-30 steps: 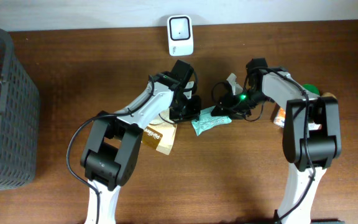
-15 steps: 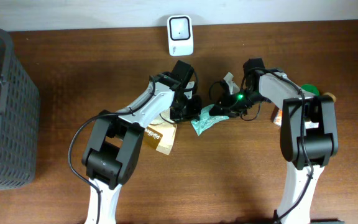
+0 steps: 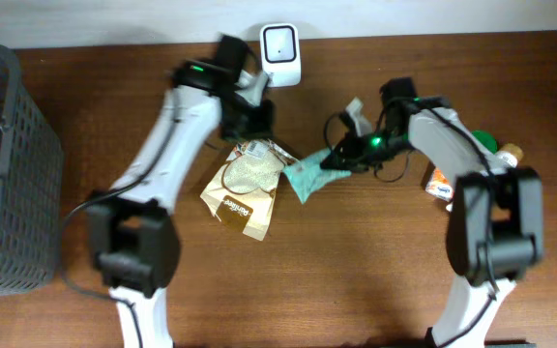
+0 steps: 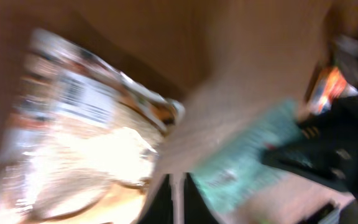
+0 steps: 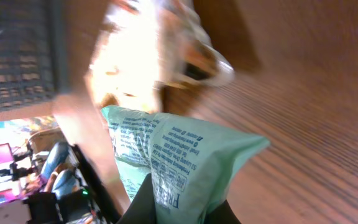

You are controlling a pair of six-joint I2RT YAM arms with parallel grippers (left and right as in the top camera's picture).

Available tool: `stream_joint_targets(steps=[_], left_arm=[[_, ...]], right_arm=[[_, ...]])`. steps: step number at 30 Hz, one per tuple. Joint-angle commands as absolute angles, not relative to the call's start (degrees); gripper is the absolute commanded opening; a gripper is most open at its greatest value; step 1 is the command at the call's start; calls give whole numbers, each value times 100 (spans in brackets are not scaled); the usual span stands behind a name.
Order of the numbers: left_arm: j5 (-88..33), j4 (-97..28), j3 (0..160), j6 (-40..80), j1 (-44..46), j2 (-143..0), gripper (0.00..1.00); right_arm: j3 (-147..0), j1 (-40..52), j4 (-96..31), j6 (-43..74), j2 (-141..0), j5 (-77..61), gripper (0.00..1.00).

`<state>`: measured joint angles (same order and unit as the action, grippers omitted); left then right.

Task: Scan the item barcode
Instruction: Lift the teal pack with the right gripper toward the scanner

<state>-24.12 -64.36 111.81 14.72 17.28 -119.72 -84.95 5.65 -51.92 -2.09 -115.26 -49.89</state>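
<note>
Crinkled mint-green printed packet, 1 end pinched by right gripper; left gripper blurred, nearly shut

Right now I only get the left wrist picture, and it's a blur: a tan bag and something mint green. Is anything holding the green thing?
Observer: Yes. Overhead, the right gripper is shut on one end of the green packet.
Visitor: And where's the thing that reads the barcode?
Observer: A white scanner stands at the far edge of the table, beyond the packet and outside your view.
</note>
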Motion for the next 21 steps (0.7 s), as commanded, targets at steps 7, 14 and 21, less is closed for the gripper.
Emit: stream_joint_targets(steps=[7, 14, 21], left_arm=[[-1848, -6807, 11356, 1249, -141, -11408, 27], [-1815, -6958, 11356, 1249, -764, -11408, 99], [-1815, -6954, 11356, 1251, -832, -11408, 99]], right_arm=[[-8735, 510, -4381, 1398, -9411, -5590, 4], [-8735, 510, -3793, 3076, -8667, -5579, 4], [-8735, 513, -3260, 3699, -8154, -5680, 4]])
